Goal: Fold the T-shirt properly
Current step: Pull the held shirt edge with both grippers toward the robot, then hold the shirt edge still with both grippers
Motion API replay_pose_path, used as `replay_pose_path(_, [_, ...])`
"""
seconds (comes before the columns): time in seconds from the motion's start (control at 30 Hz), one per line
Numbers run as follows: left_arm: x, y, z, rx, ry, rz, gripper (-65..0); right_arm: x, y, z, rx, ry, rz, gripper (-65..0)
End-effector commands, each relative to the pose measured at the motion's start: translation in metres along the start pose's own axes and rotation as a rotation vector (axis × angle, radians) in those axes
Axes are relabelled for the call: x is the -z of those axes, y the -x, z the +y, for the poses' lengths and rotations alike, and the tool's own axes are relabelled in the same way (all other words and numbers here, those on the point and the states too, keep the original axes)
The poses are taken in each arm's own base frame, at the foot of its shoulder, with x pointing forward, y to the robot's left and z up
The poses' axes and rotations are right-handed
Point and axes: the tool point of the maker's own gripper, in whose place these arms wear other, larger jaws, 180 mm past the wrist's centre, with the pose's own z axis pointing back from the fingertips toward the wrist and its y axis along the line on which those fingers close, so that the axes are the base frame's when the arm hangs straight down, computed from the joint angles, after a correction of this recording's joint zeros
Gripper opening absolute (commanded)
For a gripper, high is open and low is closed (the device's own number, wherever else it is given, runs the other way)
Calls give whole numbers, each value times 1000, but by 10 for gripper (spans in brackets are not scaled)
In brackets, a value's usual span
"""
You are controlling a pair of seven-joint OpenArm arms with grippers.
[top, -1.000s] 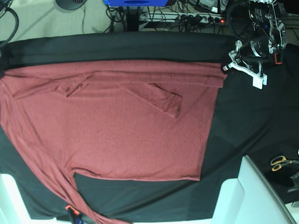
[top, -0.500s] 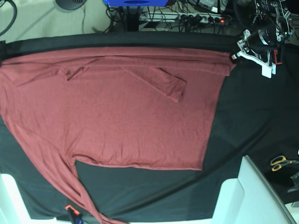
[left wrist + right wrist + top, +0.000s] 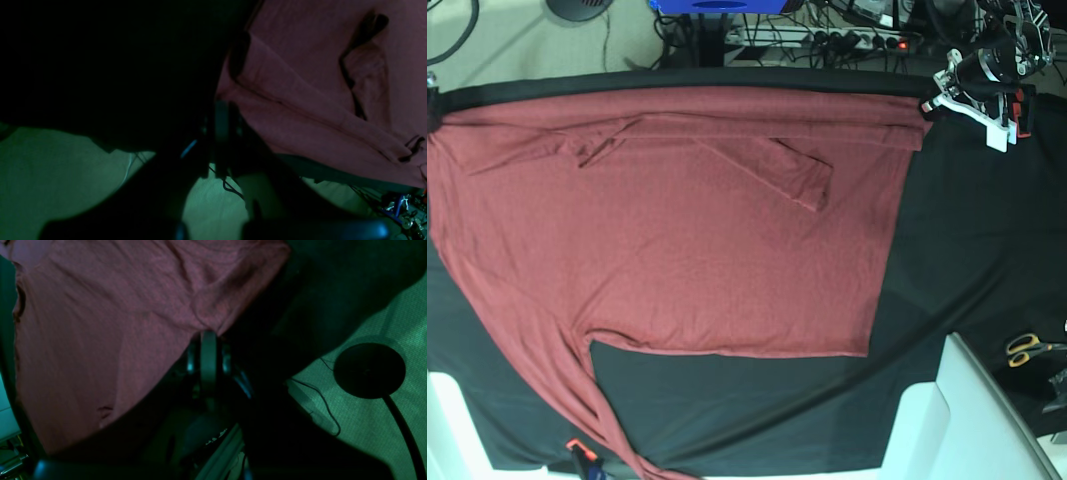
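Nearest the base camera, one long sleeve of the T-shirt (image 3: 667,230) trailed down to the near edge of the surface (image 3: 947,250), ending beside a small orange-tipped object (image 3: 577,447) too small to identify. To the right of the shirt's near hem stood a white box-like shape (image 3: 957,420), and beyond it, near the right edge, scissors (image 3: 1027,348) with yellow handles lay on the black cloth.

The T-shirt lay spread flat over the left and middle of the surface, its body a broad brick-red sheet. Its hem ran down the right side, well apart from the scissors. The other sleeve was folded across the upper body, its cuff pointing toward the shirt's right side and nearer. The far edge of the shirt was doubled over in a narrow band along the far edge of the surface.

Left gripper (image 3: 930,108): at the far right corner of the shirt, jaws pressed together on that corner of the cloth; the left wrist view showed red fabric (image 3: 317,100) gathered right at the jaw tips.

Right gripper (image 3: 208,336): at the far left corner of the shirt, jaws closed, pinching a bunched fold of the T-shirt (image 3: 100,340).

Past the surface: pale floor, a power strip (image 3: 827,40) with cables, and a round black stand base (image 3: 369,370).
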Motion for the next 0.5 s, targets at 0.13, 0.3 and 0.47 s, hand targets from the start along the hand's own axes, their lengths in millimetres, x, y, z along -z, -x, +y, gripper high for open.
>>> replay_pose_path(0.13, [-3, -1, 3, 1, -10, -16, -650, -7, -23, 1, -23, -3, -61, -648])
replay_pose_path(0.3, [-1, 3, 1, -11, -5, -15, -650, -6, -18, -5, -10, 7, -48, -648])
replay_pose_path(0.47, [-2, 7, 3, -14, -9, -7, -650, -3, -8, -14, 19, 21, -22, -648])
